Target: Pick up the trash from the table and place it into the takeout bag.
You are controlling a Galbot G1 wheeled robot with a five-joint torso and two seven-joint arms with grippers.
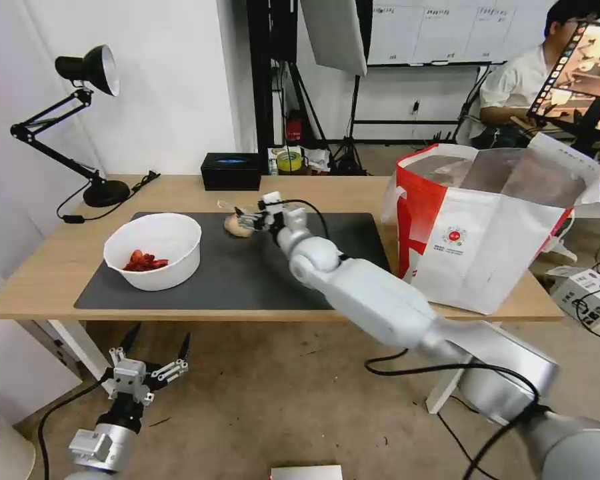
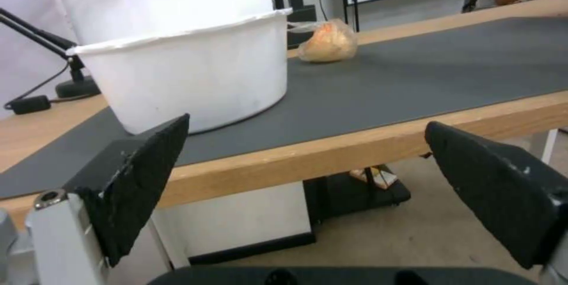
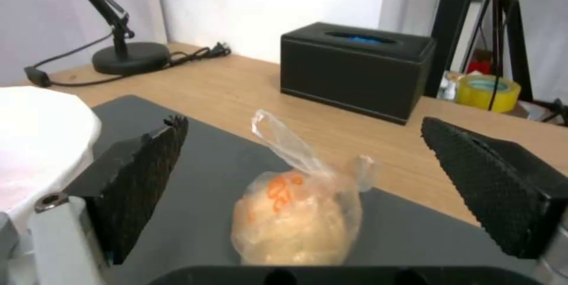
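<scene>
Light-wood tabletop on white legs (image 1: 67, 260) carries a large dark grey mat (image 1: 247, 273) across its middle. At the far edge of that mat lies a small clear plastic bag holding a beige lump (image 1: 236, 225) with a few orange flecks, its knotted neck sticking up. The silver right arm stretches from the near right across the mat, and the right gripper (image 1: 245, 221) sits at the bag with its black ridged fingers (image 3: 139, 178) spread wide apart, one on either side of the bag; in the right wrist view neither pad touches the plastic. On the left part of the mat stands a round white bowl with red scraps inside (image 1: 155, 250), well apart from the small bag. At the right end of the table stands a large boxy white takeout bag with red side panels and a small round red logo (image 1: 477, 233), its mouth open and its silvery lining showing. A black rectangular tissue box (image 1: 231, 171) rests on the far side of the table beyond the mat, and a black desk lamp (image 1: 87, 120) stands at the far left. The left gripper (image 1: 155, 353) hangs below the near table edge on the left, over the floor, fingers apart and holding nothing.
</scene>
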